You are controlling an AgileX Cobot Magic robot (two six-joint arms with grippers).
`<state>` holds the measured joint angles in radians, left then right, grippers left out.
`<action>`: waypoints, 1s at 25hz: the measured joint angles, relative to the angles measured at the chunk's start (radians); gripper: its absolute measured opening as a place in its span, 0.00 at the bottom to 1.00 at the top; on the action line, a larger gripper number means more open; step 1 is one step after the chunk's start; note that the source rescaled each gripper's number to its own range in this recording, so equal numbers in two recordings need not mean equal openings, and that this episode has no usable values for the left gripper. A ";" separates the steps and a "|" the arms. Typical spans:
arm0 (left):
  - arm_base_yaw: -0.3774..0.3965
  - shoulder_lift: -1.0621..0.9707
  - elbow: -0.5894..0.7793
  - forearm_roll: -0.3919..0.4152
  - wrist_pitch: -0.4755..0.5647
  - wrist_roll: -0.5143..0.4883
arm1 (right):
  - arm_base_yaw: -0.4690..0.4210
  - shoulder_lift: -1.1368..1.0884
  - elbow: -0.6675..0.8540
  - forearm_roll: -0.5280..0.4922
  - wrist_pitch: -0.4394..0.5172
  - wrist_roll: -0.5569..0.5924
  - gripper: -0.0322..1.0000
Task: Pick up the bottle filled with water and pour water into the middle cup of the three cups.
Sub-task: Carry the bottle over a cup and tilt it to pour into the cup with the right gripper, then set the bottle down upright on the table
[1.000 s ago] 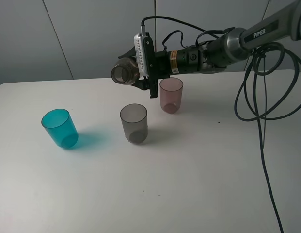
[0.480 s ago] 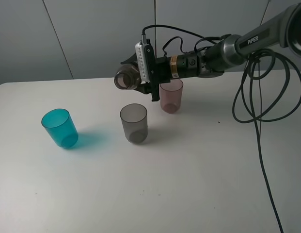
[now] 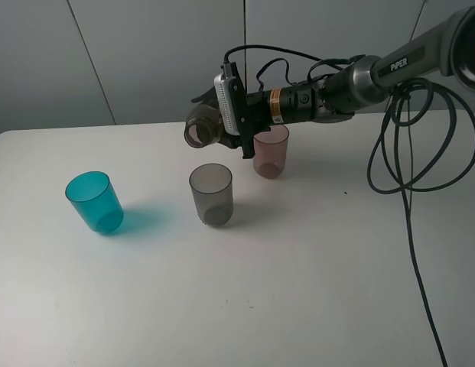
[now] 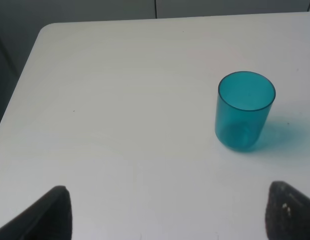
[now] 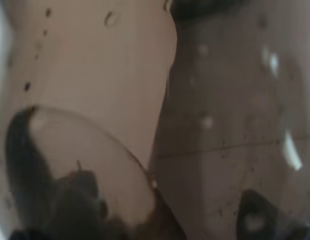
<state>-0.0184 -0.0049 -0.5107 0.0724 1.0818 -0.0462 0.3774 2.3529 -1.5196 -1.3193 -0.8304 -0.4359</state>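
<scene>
Bottle is clamped sideways in right gripper; mouth is dipped lower than a second ago, nearer middle cup: pour judged imminent. Left gripper is spread wide, empty.

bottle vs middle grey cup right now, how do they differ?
Pose: the bottle is tipped roughly level, mouth sideways; the grey cup stands upright, mouth up.
Support: the bottle is held in the air by the right gripper; the grey cup stands free on the table.
Tint: the bottle looks brownish, the grey cup greyer.
Shared: both are see-through plastic with open mouths.
</scene>
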 joint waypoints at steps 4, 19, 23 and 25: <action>0.000 0.000 0.000 0.000 0.000 0.000 | 0.000 0.000 0.000 0.000 -0.002 -0.040 0.03; 0.000 0.000 0.000 0.000 0.000 0.000 | 0.000 0.000 0.000 -0.004 -0.002 -0.200 0.03; 0.000 0.000 0.000 0.000 0.000 0.000 | 0.000 0.001 0.000 -0.004 0.000 -0.245 0.03; 0.000 0.000 0.000 0.000 0.000 0.000 | 0.000 0.001 0.000 -0.004 0.000 -0.270 0.03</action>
<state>-0.0184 -0.0049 -0.5107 0.0724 1.0818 -0.0462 0.3774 2.3541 -1.5196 -1.3230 -0.8303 -0.7058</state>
